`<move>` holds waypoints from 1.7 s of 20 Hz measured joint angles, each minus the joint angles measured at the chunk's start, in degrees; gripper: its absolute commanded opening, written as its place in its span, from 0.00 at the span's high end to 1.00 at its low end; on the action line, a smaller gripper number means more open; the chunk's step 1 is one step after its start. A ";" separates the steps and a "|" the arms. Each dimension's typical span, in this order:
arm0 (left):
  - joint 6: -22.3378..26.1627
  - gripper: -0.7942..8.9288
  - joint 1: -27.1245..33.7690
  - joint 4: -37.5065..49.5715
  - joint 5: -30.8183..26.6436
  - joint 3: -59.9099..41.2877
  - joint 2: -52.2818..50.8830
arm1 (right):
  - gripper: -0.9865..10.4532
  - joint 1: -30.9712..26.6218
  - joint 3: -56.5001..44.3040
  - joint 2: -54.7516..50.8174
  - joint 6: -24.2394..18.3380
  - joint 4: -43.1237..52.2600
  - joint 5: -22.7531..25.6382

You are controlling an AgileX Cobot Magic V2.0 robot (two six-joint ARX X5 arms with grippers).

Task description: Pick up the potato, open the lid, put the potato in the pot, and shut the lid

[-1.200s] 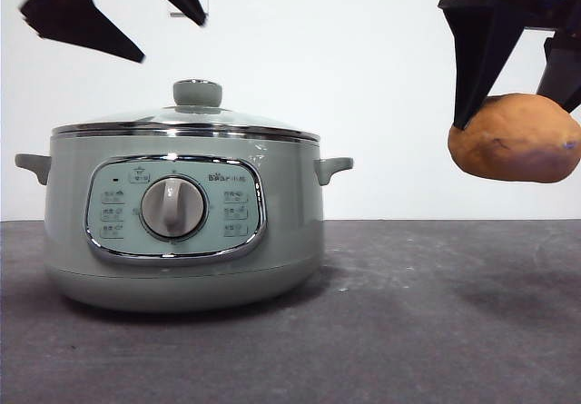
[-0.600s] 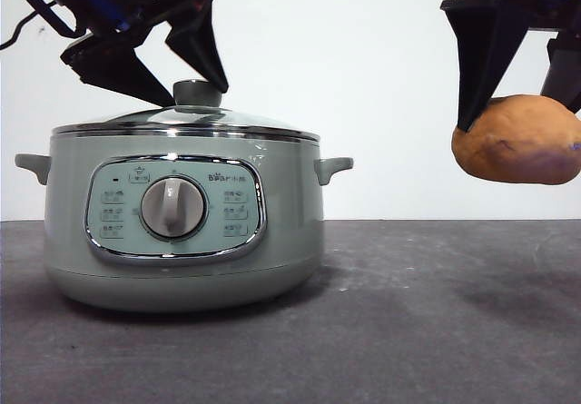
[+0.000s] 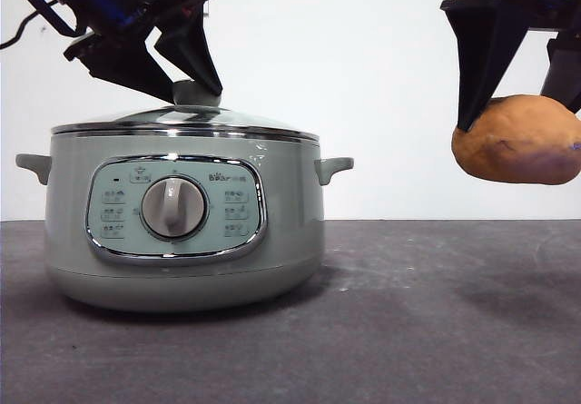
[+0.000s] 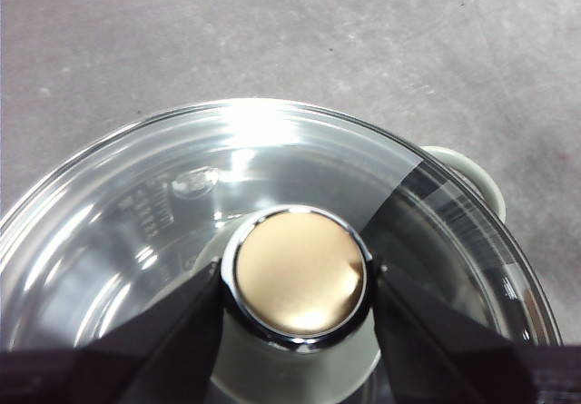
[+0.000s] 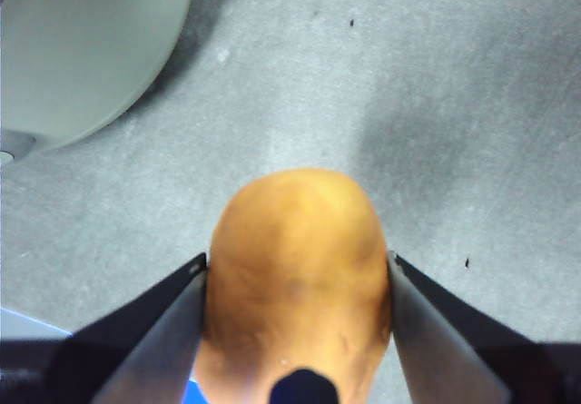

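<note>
Left end effector [image 4: 300,286] clamps the lid's [image 4: 136,213] knob [image 4: 300,272]; right end effector [image 5: 298,272] grips the potato [image 5: 298,268] aloft.

- The front view is evenly bright: a near-white wall behind, the dark grey bench [image 3: 408,331] dimmer in the foreground.
- Soft shadows pool under the round sage-green cooker pot [image 3: 186,218] and lie faintly on the bench below the orange-brown potato [image 3: 517,139].
- Small white highlights sit on the pot's chrome panel frame and the steel rim of the domed glass lid [image 3: 186,121].
- In the left wrist view, strong glare washes the glass lid [image 4: 245,132], and its round knob [image 4: 300,272] looks warm tan with a bright spot.
- The black fingers [image 4: 163,331] there are blurred.
- In the right wrist view the potato [image 5: 298,268] is soft and its fingers [image 5: 145,331] out of focus.
</note>
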 measured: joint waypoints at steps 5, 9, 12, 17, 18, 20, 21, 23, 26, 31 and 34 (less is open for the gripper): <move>0.17 0.93 0.00 -1.18 -0.22 0.50 -8.76 | 0.92 0.00 0.00 0.00 0.00 3.85 -0.02; 0.48 0.93 0.00 -3.30 -2.16 1.07 -18.93 | 0.92 0.66 0.74 0.00 0.00 8.00 -0.17; 1.57 0.93 -0.04 -8.33 -5.73 1.09 -26.40 | 0.92 2.82 3.61 0.44 0.00 11.34 -0.20; 2.10 0.93 -0.04 -15.21 -10.99 1.09 -37.55 | 0.92 7.65 15.13 8.83 -0.72 12.55 -0.20; 2.10 0.93 -0.04 -16.31 -11.63 1.09 -39.26 | 0.92 8.46 17.53 11.15 -1.05 12.52 -0.20; 2.10 0.93 -0.04 -18.03 -12.22 1.09 -42.16 | 0.92 10.27 22.99 16.52 -1.92 12.52 -0.17; 2.10 0.93 -0.04 -18.80 -12.24 1.09 -43.25 | 0.92 11.13 25.86 19.47 -2.51 12.55 -0.20; 2.10 0.93 -0.02 -20.33 -12.22 1.09 -44.63 | 0.92 12.70 31.04 25.16 -3.82 12.59 -0.20; 2.10 0.93 -0.04 -22.34 -12.22 1.09 -45.33 | 0.92 14.43 37.46 33.44 -5.84 12.79 -0.20; 2.10 0.93 -0.04 -24.13 -12.26 1.09 -44.78 | 0.92 16.26 40.94 42.86 -8.61 17.59 -0.17; 2.10 0.93 -0.04 -24.48 -13.31 1.09 -44.87 | 0.92 16.59 41.05 46.07 -9.05 19.26 -0.09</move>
